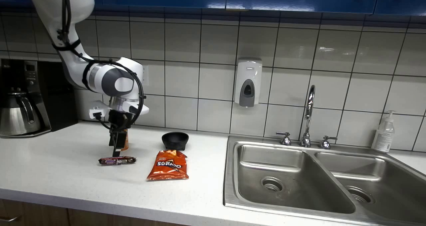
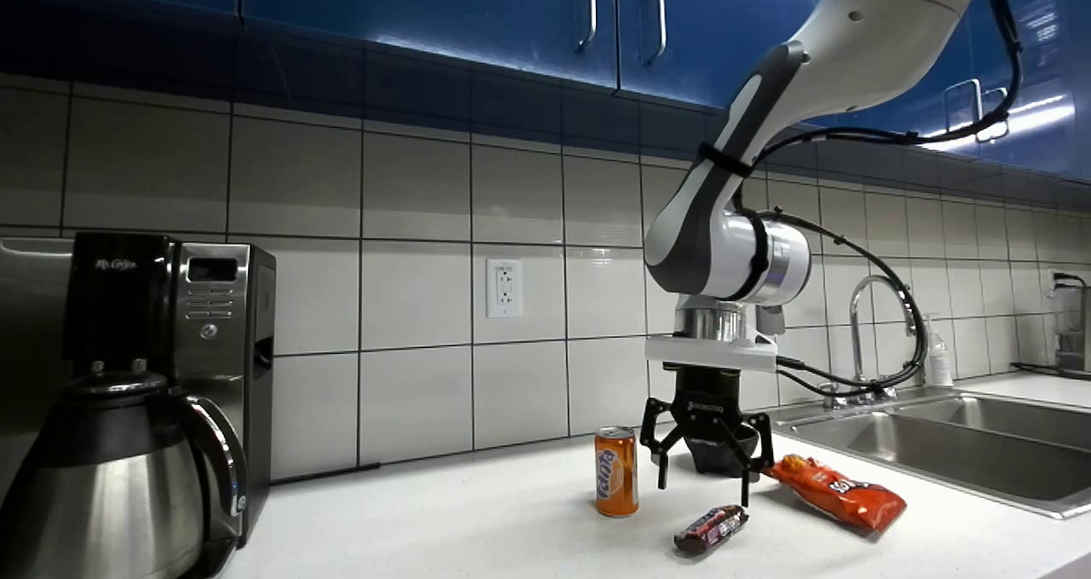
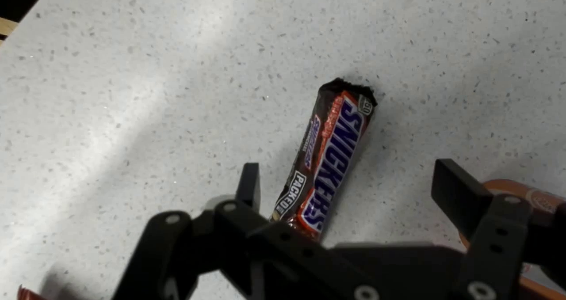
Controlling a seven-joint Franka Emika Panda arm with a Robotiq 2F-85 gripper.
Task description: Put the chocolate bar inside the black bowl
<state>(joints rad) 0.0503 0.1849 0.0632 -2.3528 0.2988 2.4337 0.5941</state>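
hand [image 2: 704,495] spread near chocolate bar [image 3: 325,161] (black bowl [image 1: 175,142] stands apart)

Black bowl [image 2: 712,460] partly behind gripper [image 2: 704,486]

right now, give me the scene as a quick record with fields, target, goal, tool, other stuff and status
target: chocolate bar, Snickers wrapper, lying on the counter
goal: black bowl, upright, behind the snack bag in an exterior view; whether they touch is unclear
tool: gripper, open, holding nothing
drink: orange can, Fanta, standing upright
surroundings: double sink, coffee maker
status: chocolate bar not yet in the black bowl
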